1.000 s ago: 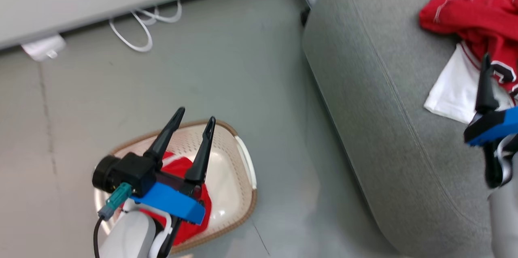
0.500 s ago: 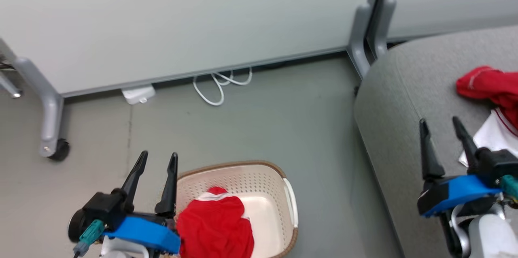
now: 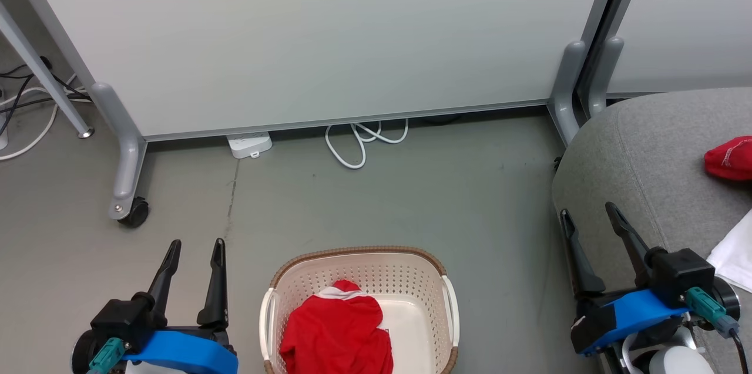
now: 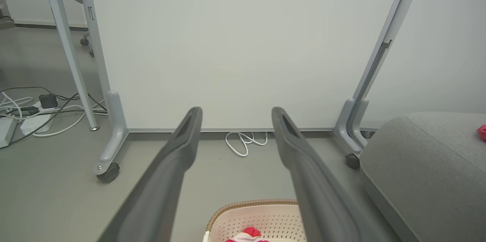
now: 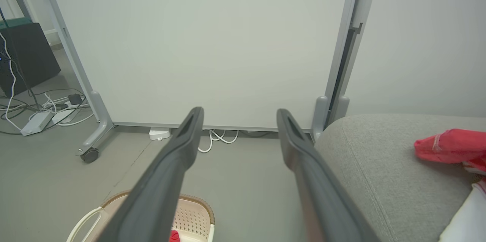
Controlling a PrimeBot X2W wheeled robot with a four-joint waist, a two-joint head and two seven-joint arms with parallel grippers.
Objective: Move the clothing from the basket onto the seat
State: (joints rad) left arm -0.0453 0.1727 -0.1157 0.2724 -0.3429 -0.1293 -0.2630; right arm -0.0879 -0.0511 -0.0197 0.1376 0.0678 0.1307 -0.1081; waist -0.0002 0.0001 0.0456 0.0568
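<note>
The cream basket (image 3: 449, 315) with a brown rim stands on the floor at bottom centre, and a red garment (image 3: 338, 339) with white trim lies crumpled inside it. To its left my left gripper (image 3: 197, 242) is open and empty, fingers pointing up. My right gripper (image 3: 587, 212) is open and empty over the left edge of the grey sofa (image 3: 646, 145). A red garment with white panels (image 3: 731, 158) lies on the sofa at the right edge; the sofa (image 5: 379, 158) and this garment (image 5: 448, 146) also show in the right wrist view. The basket's rim (image 4: 250, 204) shows between my left fingers.
A white partition panel (image 3: 329, 33) on grey wheeled legs (image 3: 126, 168) stands behind the basket. A coiled white cable (image 3: 358, 142) and a power strip (image 3: 249, 145) lie at its base. More cables (image 3: 23, 110) lie at the far left. Grey floor surrounds the basket.
The head camera has tilted up and swung, bringing the partition into view. Both arms have drawn back to the lower corners; the left gripper has left the basket, still open.
</note>
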